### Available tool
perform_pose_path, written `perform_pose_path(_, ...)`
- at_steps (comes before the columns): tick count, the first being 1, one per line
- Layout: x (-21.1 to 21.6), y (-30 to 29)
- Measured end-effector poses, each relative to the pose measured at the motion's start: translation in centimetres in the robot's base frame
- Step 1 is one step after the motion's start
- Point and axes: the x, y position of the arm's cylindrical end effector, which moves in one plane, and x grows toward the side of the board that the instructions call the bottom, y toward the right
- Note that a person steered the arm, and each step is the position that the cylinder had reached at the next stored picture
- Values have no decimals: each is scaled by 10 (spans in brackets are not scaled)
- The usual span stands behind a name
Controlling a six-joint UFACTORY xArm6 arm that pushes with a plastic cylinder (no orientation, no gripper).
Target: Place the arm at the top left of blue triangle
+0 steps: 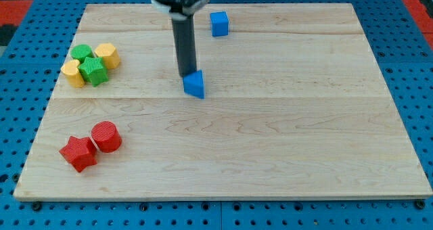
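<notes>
The blue triangle (195, 84) lies on the wooden board (270, 142), a little above the middle and left of centre. My dark rod comes down from the view's top. My tip (186, 75) ends right at the triangle's top left edge, touching or almost touching it.
A blue cube (219, 24) sits near the board's top edge. At the left, a green round block (82, 53), a green star (94, 72) and two yellow blocks (107, 55) (73, 73) cluster together. A red star (78, 153) and red cylinder (106, 136) sit at the lower left.
</notes>
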Motion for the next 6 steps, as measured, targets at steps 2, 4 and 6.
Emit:
perform_pose_path(2,-18,14)
perform_pose_path(4,45,-28)
perform_pose_path(6,28,9)
